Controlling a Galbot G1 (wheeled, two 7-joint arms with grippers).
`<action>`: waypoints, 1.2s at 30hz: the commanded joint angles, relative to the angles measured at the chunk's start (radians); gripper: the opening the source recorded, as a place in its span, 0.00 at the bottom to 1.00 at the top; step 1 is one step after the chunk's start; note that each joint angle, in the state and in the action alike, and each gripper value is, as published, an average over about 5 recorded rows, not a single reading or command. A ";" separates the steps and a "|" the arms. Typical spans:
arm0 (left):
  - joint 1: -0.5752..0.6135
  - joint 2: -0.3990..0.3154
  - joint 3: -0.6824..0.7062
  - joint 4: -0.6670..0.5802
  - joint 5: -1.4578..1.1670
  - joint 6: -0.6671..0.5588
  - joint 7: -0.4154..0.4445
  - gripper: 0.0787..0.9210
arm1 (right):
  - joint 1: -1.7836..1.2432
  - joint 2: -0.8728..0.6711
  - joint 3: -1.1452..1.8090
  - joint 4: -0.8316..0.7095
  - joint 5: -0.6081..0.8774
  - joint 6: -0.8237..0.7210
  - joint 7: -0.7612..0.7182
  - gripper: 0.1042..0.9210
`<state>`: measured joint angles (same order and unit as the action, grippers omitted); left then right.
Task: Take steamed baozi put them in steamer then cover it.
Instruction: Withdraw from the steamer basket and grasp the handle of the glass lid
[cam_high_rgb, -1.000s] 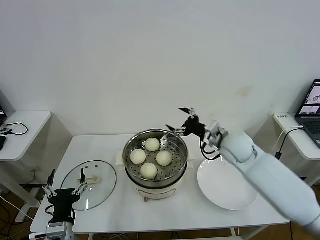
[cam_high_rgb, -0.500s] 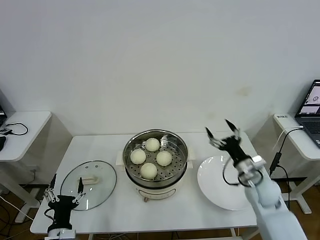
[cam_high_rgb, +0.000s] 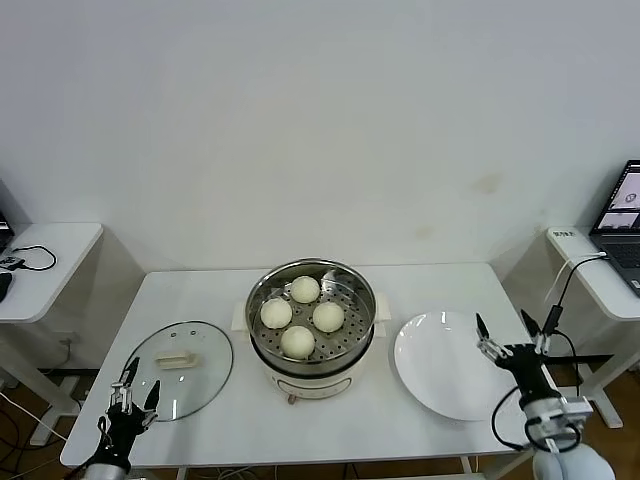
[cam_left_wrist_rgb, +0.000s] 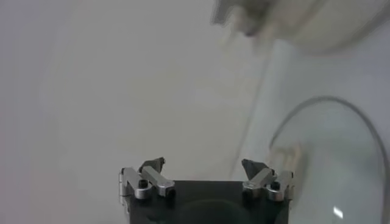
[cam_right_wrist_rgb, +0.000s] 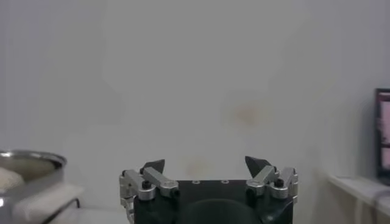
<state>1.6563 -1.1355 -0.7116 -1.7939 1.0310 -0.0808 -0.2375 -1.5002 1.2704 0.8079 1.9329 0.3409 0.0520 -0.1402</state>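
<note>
Several steamed baozi (cam_high_rgb: 303, 315) sit on the perforated tray inside the steamer (cam_high_rgb: 312, 340), a shiny steel pot on a cream base at the table's middle. The cover (cam_high_rgb: 180, 367), a glass lid with a cream handle, lies flat on the table left of the steamer; its rim also shows in the left wrist view (cam_left_wrist_rgb: 341, 158). My left gripper (cam_high_rgb: 131, 388) is open and empty, raised over the table's front left corner, just in front of the cover. My right gripper (cam_high_rgb: 513, 335) is open and empty, raised beside the right edge of the white plate (cam_high_rgb: 450, 365). The steamer's rim shows in the right wrist view (cam_right_wrist_rgb: 24, 167).
Side tables stand at the far left (cam_high_rgb: 45, 260) and far right (cam_high_rgb: 600, 265); a laptop (cam_high_rgb: 625, 215) sits on the right one. Cables hang beside both. The white wall is behind the table.
My right arm has drawn back from above the steamer's right rim, over the plate, down to the table's front right. My left gripper has sunk lower at the front left corner.
</note>
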 joint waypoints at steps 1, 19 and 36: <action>-0.124 0.066 0.017 0.152 0.221 -0.012 0.045 0.88 | -0.130 0.058 0.065 0.053 -0.020 0.006 0.007 0.88; -0.321 0.078 0.092 0.301 0.181 -0.033 0.068 0.88 | -0.177 0.096 0.038 0.079 -0.052 0.002 0.008 0.88; -0.413 0.072 0.159 0.363 0.155 -0.033 0.089 0.88 | -0.191 0.110 0.033 0.082 -0.061 -0.002 0.007 0.88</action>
<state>1.2909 -1.0660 -0.5776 -1.4637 1.1932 -0.1148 -0.1566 -1.6836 1.3753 0.8408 2.0125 0.2830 0.0510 -0.1336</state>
